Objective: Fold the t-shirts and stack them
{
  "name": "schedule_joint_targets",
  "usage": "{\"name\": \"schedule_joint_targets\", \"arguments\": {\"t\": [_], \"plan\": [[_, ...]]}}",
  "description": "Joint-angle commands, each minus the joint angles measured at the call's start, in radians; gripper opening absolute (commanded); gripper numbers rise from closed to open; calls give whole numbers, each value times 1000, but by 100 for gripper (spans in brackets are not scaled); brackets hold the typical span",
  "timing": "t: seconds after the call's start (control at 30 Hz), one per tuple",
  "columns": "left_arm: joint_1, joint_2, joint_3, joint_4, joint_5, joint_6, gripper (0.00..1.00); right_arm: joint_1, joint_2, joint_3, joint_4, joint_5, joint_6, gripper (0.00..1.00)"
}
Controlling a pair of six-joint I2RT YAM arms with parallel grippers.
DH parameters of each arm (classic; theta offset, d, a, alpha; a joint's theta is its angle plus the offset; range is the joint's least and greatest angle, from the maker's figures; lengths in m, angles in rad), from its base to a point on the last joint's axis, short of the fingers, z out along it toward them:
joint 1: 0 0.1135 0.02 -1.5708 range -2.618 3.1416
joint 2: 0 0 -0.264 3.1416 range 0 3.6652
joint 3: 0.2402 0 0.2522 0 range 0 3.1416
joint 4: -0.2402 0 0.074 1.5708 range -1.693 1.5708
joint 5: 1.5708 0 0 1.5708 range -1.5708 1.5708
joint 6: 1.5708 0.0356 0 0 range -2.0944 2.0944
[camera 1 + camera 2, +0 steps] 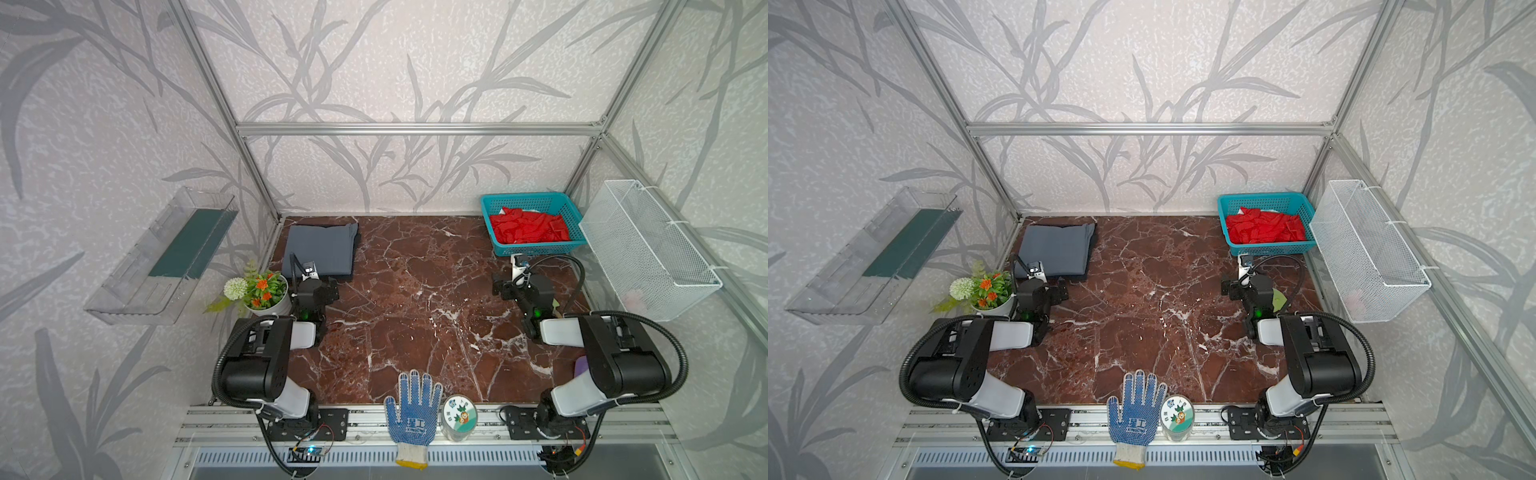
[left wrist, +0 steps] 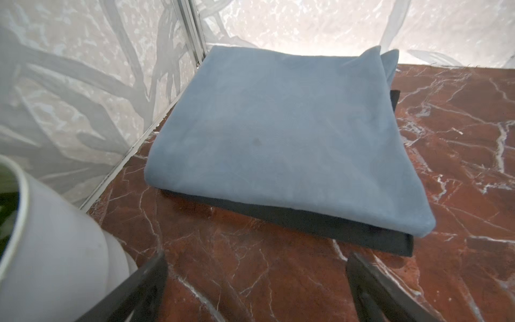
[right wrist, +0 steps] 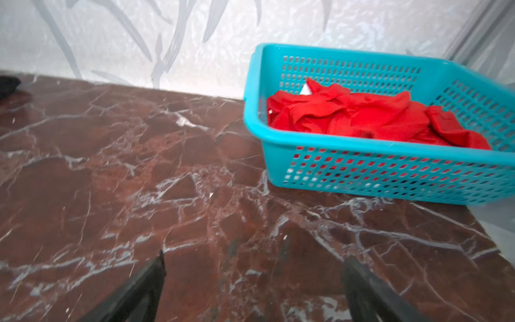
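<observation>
The left gripper (image 2: 255,264) hangs spread wide and empty over the bare table (image 2: 223,251). Only its two finger ends show; the rest is cut off by the frame edge. The right gripper (image 3: 254,262) is released too and holds nothing, its finger ends blurred.

Just ahead of the left jaws, in the far left corner, two folded t-shirts lie stacked. The grey t-shirt (image 2: 278,133) covers the black t-shirt (image 2: 306,223), which shows only as a thin rim along two sides. Beside the left jaws stands one white pot (image 2: 55,237), cut off; whether it touches a finger cannot be told.

Near the right gripper, one teal basket (image 3: 362,167) holds crumpled red cloth (image 3: 362,117), its pieces uncountable. At the near edge lie one dotted glove (image 1: 413,409) and, just beside it, one round tin (image 1: 459,415). A purple thing (image 1: 579,365) is mostly hidden behind the right arm.
</observation>
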Motion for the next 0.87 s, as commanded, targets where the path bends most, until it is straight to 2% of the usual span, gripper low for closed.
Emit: {"name": "schedule_joint_targets", "arguments": {"t": [0.0,0.1,0.17,0.37,0.83], "plan": [[5,-15,18,-4,35,2,99,-3,-19,-48,-21,-70,17,99],[5,-15,17,-4,35,2,99,-3,16,-62,73,-79,24,99],[6,-17,18,-8,34,1,99,-3,-6,-35,-23,-90,13,99],[6,-17,19,-10,34,1,99,4,8,-30,-4,-137,-9,99],[5,-17,19,-10,34,2,99,8,9,-32,0,-115,-8,99]]}}
